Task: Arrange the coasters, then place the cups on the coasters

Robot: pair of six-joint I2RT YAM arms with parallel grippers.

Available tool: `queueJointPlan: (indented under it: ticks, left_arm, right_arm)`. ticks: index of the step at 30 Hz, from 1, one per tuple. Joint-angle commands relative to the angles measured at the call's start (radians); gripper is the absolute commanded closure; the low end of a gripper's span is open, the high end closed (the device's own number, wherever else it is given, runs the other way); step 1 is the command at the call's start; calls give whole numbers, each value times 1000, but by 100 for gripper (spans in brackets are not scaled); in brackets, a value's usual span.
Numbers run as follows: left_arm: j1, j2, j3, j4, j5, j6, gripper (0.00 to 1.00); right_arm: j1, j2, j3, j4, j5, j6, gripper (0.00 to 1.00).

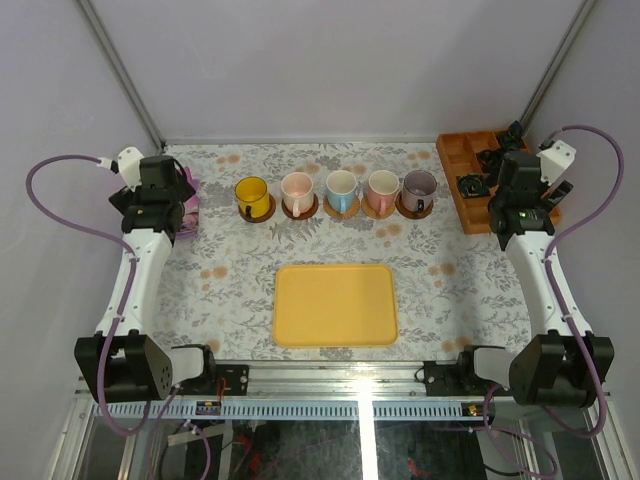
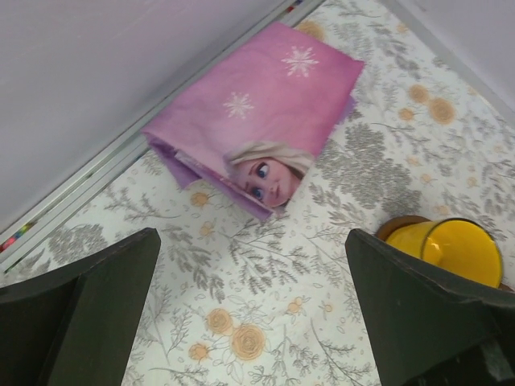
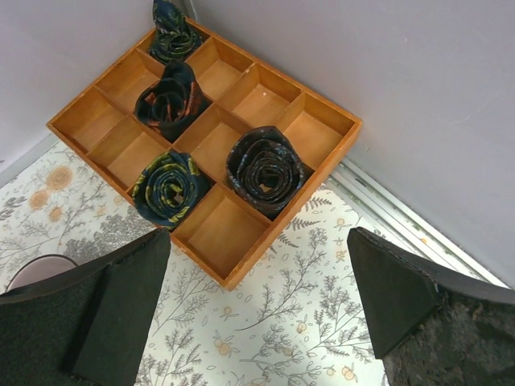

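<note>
Five cups [image 1: 341, 188] are sitting on coasters [image 1: 268, 209] in a row across the far half of the table [image 1: 220, 290], well apart from the bare yellow tray [image 1: 335, 304]. The left gripper [image 2: 251, 269] is hanging wide open and empty by a pink printed cloth [image 2: 265, 121]; the right gripper [image 3: 259, 265] is likewise gaping over a wooden divider box [image 3: 221, 233] holding four rolled dark fabrics [image 3: 265, 169].

The left arm [image 1: 135, 270] and right arm [image 1: 543, 275], flanking the tray [image 1: 335, 305], share white links, black motor housings, white camera mounts [image 1: 128, 160], looping purple cables [image 1: 29, 182] and dark wedge-shaped fingers [image 2: 88, 314].
</note>
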Motion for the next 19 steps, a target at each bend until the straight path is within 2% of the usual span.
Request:
queueJointPlan:
  ticks: [1,10,19]
  left_arm:
    - [-1,-5,-20,-65,-128,-74,0]
    - [-1,-1,-23,-116,-187,-106,0]
    - [-1,-50,-58,-48,-151,-55,0]
  right_arm:
    - [0,-15,4,39,67,-34,1]
    - [0,24,35,17,50,-18,1]
    - [0,33,34,6,55,-22,1]
